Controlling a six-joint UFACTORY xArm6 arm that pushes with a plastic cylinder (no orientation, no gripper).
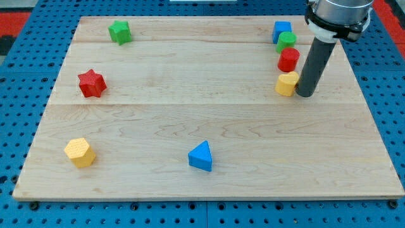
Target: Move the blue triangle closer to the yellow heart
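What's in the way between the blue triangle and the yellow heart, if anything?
Nothing visible. The blue triangle sits near the view's bottom centre, the yellow heart up at the right, with bare board between them. My tip rests just right of the heart, far from the triangle, and no block lies between those two either.

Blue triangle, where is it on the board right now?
The blue triangle sits near the view's bottom centre, alone, far from the yellow heart at upper right.

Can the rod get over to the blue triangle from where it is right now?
Probably yes. My tip sits just right of the yellow heart, and the blue triangle lies toward the view's bottom centre, with bare board between once the tip skirts the heart.
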